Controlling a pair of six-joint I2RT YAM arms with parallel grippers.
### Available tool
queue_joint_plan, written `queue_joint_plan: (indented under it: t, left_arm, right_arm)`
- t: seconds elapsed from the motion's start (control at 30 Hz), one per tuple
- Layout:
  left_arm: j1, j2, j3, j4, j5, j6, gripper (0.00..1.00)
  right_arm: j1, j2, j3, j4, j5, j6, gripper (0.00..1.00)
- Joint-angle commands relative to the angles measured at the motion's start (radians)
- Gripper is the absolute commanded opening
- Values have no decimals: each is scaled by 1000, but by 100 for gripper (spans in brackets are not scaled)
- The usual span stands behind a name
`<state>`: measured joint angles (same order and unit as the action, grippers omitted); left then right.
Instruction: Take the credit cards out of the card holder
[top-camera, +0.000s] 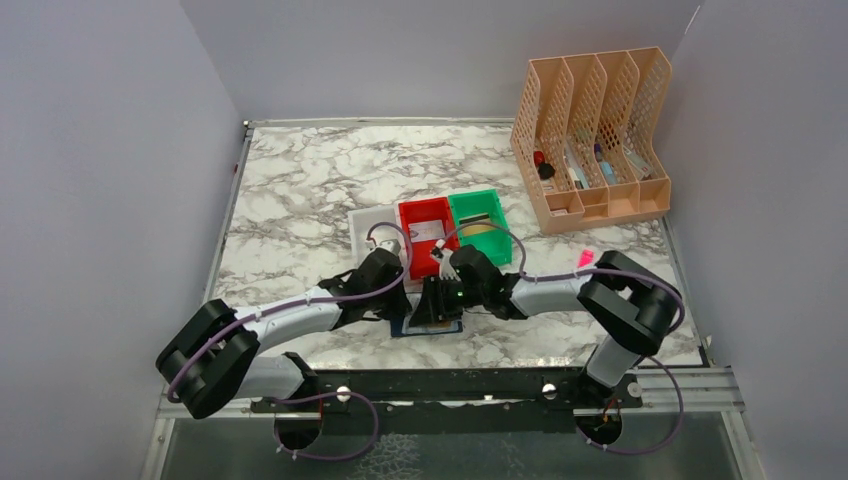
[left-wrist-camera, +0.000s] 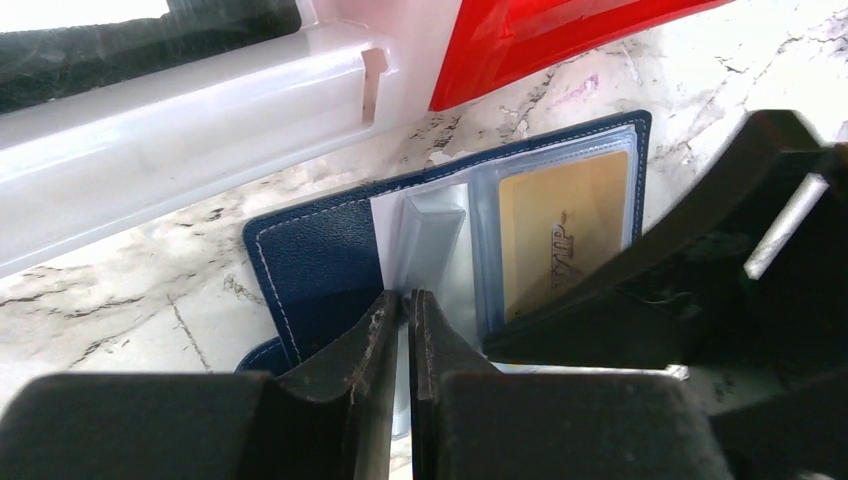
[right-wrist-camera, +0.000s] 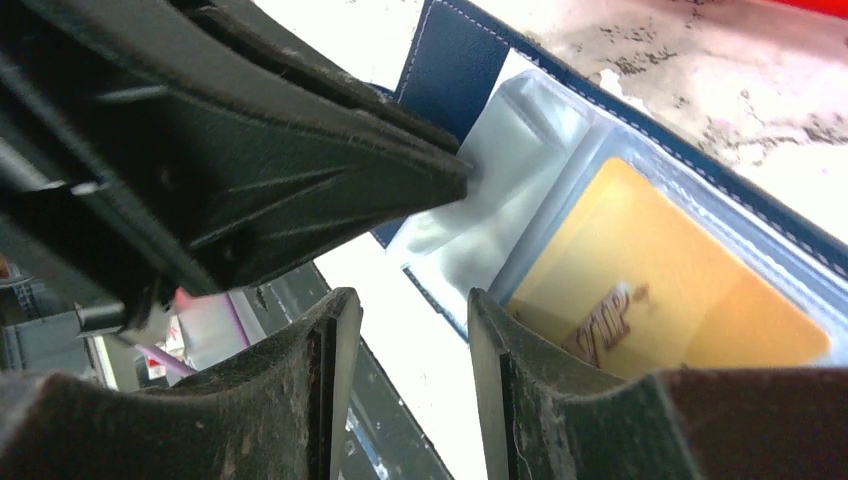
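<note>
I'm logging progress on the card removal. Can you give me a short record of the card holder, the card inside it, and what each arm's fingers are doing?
card holder: open on the marble table, just on the near side of the red bin
gold card: inside a clear sleeve, not pulled out
left fingers: closed on the edge of an empty clear sleeve
right fingers: open, at the edge of the gold card's sleeve, holding nothing
progress: gold card not yet out

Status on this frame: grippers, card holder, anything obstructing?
Left gripper pinching sleeve of card holder. Right gripper open at gold card, not yet out. Nothing blocking.
</note>
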<state>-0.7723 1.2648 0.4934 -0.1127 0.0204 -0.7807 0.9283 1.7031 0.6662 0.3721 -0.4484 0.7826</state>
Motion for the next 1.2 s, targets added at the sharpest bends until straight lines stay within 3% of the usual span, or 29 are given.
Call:
queue_joint_plan:
  t: [0.0, 0.2, 0.57, 0.83, 0.97, 1.17]
  left_arm:
    - [-1, -5, 2, -84, -56, 30, 12]
    - [-1, 15, 22, -77, -32, 62, 14]
    - [-2, -39, 81, -138, -62, 75, 28]
    - [-2, -129, 186, -155, -36, 95, 39]
    - [-3, -138, 233, -131, 33, 117, 41]
    - [-4, -73, 179, -53, 112, 59, 40]
  right_arm:
    - [6, -105, 9, -181, 90, -22, 51]
    - [6, -171, 52, -348, 259, -35, 51]
    - [6, -22, 101, -565, 454, -56, 37]
    - [6, -42, 59, -534, 445, -58, 31]
    - [6, -43, 48, -497, 415, -32, 27]
    - [6, -73, 14, -427, 403, 34, 25]
